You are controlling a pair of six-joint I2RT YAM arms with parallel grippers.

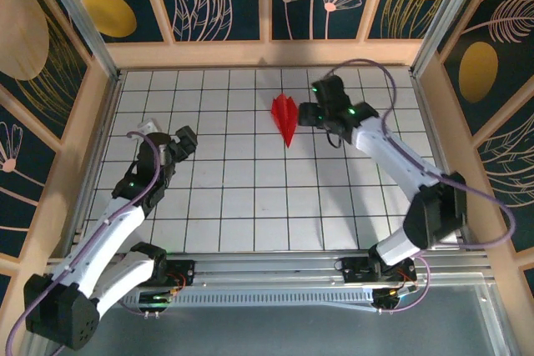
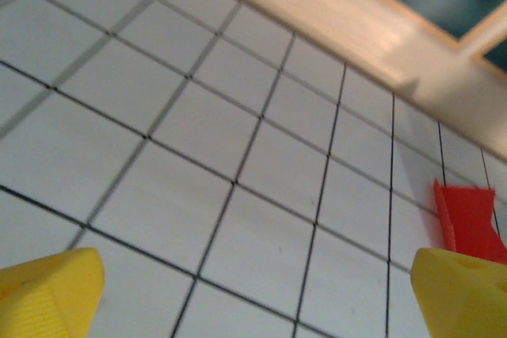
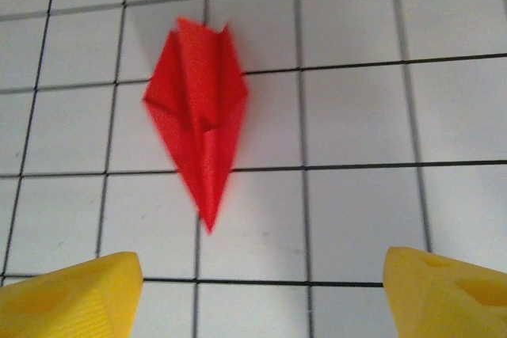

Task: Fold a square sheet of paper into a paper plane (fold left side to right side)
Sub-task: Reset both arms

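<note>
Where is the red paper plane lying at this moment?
In the top view the paper plane lies on the far middle of the table, just left of the right hand, its nose toward the near edge.

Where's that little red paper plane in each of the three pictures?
Top external: paper plane upper centre, tip toward the arms.
Left wrist: paper plane at the right edge, low.
Right wrist: paper plane left of centre, tip down.
Shared landmark: the black-lined grid table beneath it.

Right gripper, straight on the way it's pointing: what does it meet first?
Probably the paper plane, lying just ahead of the right gripper, slightly off its midline. Depth is unclear; it may touch the table first.
</note>
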